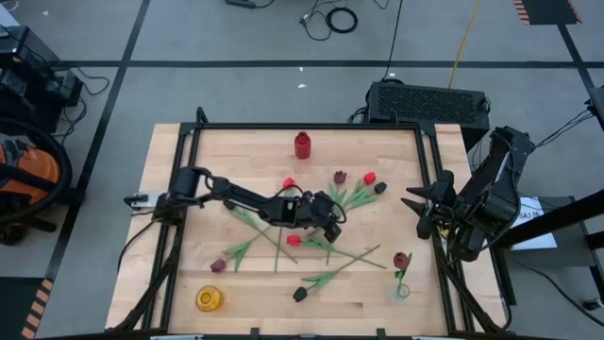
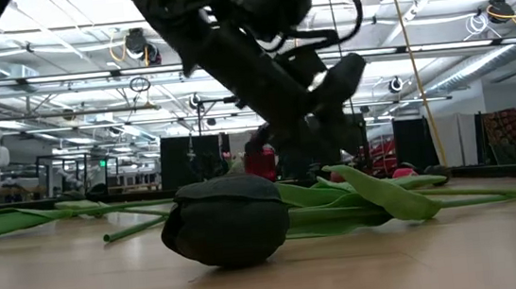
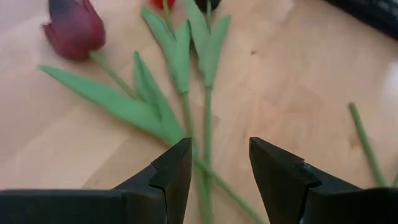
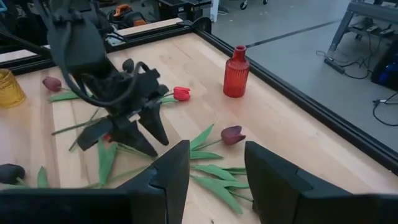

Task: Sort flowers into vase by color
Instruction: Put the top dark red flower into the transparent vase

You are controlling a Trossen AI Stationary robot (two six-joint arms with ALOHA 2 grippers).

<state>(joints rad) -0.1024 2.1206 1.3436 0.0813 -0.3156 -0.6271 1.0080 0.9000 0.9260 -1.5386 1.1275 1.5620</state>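
From above, the left gripper (image 1: 332,225) hangs over the tangle of flowers (image 1: 311,241) at table centre, with the red vase (image 1: 302,144) at twelve o'clock, the yellow vase (image 1: 209,298) at seven and a clear vase (image 1: 402,288) holding one maroon tulip at four; the right gripper (image 1: 416,210) waits at three o'clock, jaws parted and empty. In the left wrist view its fingers (image 3: 177,171) stand released astride thin green stems (image 3: 206,134), so I judge it should drop straight, centre on one stem only and clench below the leaves. No writing is legible in any view.
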